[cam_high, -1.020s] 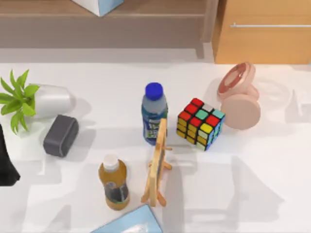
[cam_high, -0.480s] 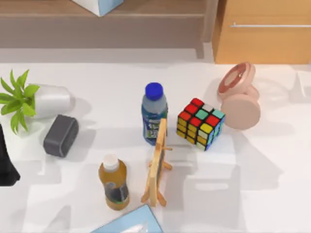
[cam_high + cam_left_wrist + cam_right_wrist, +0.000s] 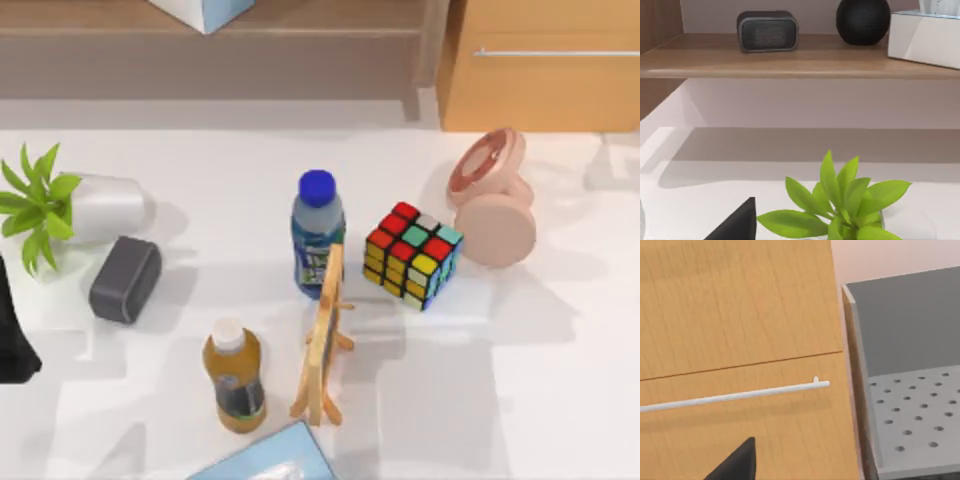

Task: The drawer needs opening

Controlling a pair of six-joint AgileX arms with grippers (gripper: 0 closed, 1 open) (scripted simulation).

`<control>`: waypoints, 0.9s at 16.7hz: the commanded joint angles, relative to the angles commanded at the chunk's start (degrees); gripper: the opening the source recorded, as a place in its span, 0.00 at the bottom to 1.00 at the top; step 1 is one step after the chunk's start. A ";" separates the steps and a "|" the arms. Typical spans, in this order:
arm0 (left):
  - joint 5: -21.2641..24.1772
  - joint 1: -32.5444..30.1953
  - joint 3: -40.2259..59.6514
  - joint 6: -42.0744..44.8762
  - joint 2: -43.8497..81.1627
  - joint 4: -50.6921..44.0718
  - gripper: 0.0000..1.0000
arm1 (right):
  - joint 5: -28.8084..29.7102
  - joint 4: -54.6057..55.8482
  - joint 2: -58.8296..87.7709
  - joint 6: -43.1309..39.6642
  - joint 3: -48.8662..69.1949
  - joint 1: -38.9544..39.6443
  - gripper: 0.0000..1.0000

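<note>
The drawer [image 3: 545, 90] is the light orange-tan wooden front at the table's back right, and it stands closed. A thin silver bar handle [image 3: 555, 52] runs across it. In the right wrist view the drawer front [image 3: 740, 330] is close ahead, with the handle [image 3: 735, 395] stretching across it. A dark piece of my right gripper [image 3: 737, 462] sits just below the handle without touching it. My left arm [image 3: 15, 335] is parked at the table's left edge, and a dark piece of its gripper [image 3: 737, 225] shows beside the plant.
A Rubik's cube [image 3: 412, 255], a pink round stand [image 3: 492, 200], a blue-capped bottle [image 3: 317, 235], a wooden frame [image 3: 325, 335] and an orange bottle [image 3: 232, 375] crowd the middle. A plant [image 3: 40, 200] and a grey speaker [image 3: 125, 278] lie left. The brown shelf [image 3: 210, 45] spans the back left.
The shadows on the right side of the table have slid toward the back, nearer the drawer. No object has moved and the drawer stays closed.
</note>
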 joint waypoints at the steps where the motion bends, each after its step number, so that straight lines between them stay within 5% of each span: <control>1: 0.00 0.00 0.00 0.00 0.00 0.00 1.00 | 1.07 2.25 3.25 3.69 0.96 1.00 1.00; 11: 0.00 0.00 0.00 0.00 0.00 0.00 1.00 | 15.90 29.16 41.03 59.31 10.65 14.70 1.00; 15: 0.00 0.00 0.00 0.00 0.00 0.00 1.00 | 20.89 36.95 50.84 74.80 12.76 19.38 1.00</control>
